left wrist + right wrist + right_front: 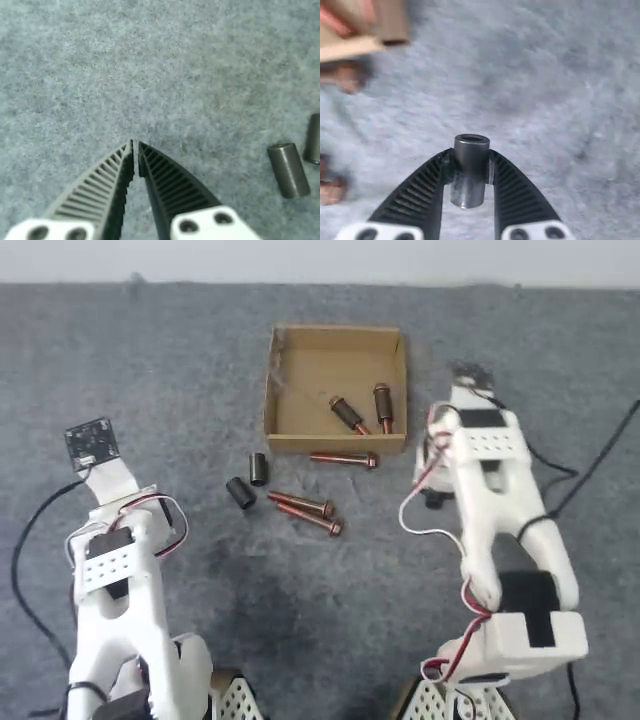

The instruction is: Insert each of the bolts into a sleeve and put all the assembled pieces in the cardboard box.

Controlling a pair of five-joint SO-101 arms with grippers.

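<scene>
My right gripper (471,152) is shut on a black sleeve (470,167), held upright just above the carpet, near the cardboard box's (365,30) corner. My left gripper (135,145) is shut with nothing in it, over bare carpet; two black sleeves (288,170) (314,145) lie off to one side of it. From above, the box (290,380) holds two assembled pieces (348,413) (383,405). Three copper bolts (343,458) (300,504) (310,519) lie in front of the box, with two loose sleeves (258,468) (240,492) to their left.
The right arm (490,480) stands to the right of the box, the left arm (115,570) at the lower left. Grey carpet (180,370) covers the whole table. Cables run beside both arms.
</scene>
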